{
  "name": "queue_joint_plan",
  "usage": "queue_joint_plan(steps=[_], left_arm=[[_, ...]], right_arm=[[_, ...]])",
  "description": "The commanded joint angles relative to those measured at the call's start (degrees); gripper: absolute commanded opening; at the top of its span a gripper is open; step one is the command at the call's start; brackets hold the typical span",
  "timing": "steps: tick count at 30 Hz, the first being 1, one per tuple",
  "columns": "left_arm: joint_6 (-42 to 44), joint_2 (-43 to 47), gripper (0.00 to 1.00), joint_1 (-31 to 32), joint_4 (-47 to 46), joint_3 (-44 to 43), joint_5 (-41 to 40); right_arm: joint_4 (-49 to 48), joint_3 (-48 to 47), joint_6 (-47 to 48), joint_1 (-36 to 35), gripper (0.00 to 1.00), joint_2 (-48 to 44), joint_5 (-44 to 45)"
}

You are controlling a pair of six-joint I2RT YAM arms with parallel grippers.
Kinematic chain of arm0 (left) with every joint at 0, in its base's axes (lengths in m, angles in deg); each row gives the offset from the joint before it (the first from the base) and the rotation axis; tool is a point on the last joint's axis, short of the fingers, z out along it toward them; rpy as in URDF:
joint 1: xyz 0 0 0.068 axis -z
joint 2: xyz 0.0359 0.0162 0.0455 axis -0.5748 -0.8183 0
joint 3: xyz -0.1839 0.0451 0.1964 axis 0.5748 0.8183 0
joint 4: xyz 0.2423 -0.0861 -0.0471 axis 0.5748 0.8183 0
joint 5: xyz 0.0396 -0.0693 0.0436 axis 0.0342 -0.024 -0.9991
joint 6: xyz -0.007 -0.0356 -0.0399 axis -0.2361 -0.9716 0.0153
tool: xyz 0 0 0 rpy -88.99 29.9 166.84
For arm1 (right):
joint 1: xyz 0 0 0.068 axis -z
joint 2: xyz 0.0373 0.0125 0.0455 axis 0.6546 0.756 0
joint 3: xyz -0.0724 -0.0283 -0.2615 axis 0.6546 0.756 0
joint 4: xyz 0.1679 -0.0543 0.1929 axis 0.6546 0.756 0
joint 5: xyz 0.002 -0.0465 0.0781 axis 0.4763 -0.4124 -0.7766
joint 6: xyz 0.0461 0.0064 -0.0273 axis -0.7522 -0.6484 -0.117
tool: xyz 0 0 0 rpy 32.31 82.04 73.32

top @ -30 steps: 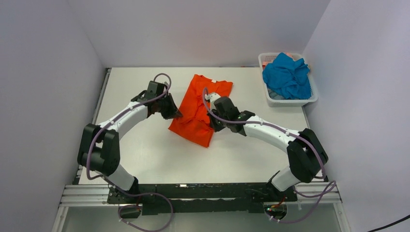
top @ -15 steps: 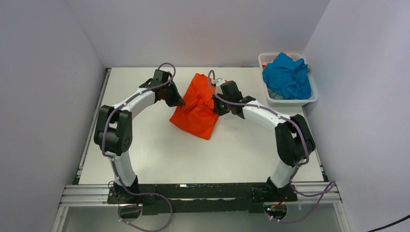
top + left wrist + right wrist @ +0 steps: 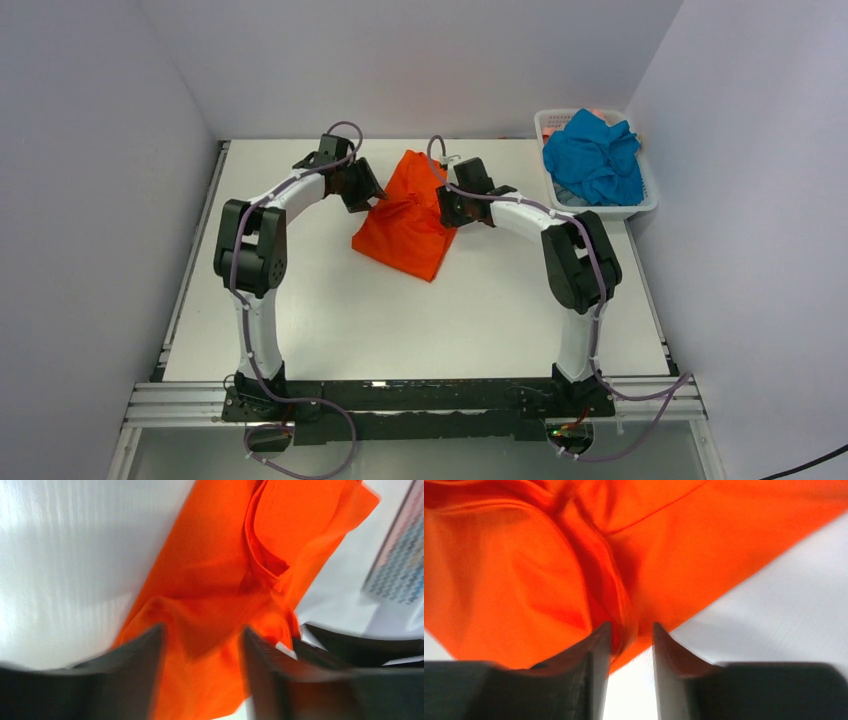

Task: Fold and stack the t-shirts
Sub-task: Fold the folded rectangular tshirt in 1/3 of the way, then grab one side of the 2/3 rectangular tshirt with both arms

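We saw the orange t-shirt (image 3: 405, 230) on the white table (image 3: 450, 310), toward 12 o'clock from the table's middle. It was not flat. Its upper part was gathered into a raised ridge between the two grippers, and its lower part sloped down to a corner pointing at about 5 o'clock.

The left gripper (image 3: 372, 198) met the shirt at its 9 o'clock edge. In the left wrist view its fingers (image 3: 135, 680) stood only part-way together, with bunched orange cloth filling the whole gap between them. We took it as letting go of that bunch. The rest of the shirt ran away from them toward 1 o'clock, with a loose fold on top.

The right gripper (image 3: 445, 208) met the shirt at its 3 o'clock edge. In the right wrist view its fingers (image 3: 589, 675) were part-way open, letting go of a thick crease of orange cloth at the shirt's edge. Bare table showed from 3 to 6 o'clock.

The teal t-shirt (image 3: 593, 155) lay crumpled in the white mesh basket (image 3: 600, 212), which stood at the table's 2 o'clock corner, well apart from both grippers. A trace of something orange showed behind it at the basket's far rim, but we could not tell what it was.
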Motion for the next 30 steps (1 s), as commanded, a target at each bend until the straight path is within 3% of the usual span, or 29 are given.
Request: queue_joint_plan(steps=[1,2,5,12,14,18,20,27,30], left_arm=[[2.95,0.11,0.91,-0.59,0.70,-4.65,2.25],[3.64,1.05,0.98,-0.64,1.44,-4.93,1.64],[4.51,7.06,0.99,-0.62,0.99,-1.14,-1.68],[4.81,24.88,0.99,-0.68,-1.19,18.58,-7.36],[5.07,27.27,0.99,-0.62,-1.91,23.76,-7.26],[4.79,26.68,0.99,-0.75,-2.72,27.97,-5.52],[4.18,24.79,0.98,-0.71,-3.77,28.77,-4.53],[2.68,16.45,0.76,-0.86,-5.15,26.77,-2.25],[2.39,13.82,0.60,-0.90,-4.63,26.05,-2.25]], right_arm=[[-0.06,-6.99,-5.01,0.88,0.65,-0.14,11.99],[0.76,-7.44,-6.70,0.83,0.75,-0.87,14.32],[-2.60,-3.29,-10.15,0.76,0.99,-6.61,15.70],[-11.83,14.09,-13.49,-0.41,1.00,-18.57,-0.18],[-14.92,18.35,-9.90,-2.32,1.00,-21.07,-4.35],[-7.92,19.26,5.35,-12.95,1.00,-22.50,3.30],[-4.83,18.13,8.57,-17.70,1.00,-19.95,8.69],[-2.46,14.97,8.53,-21.57,0.91,-13.21,11.51],[-2.57,14.46,9.00,-21.65,0.84,-11.38,10.20]])
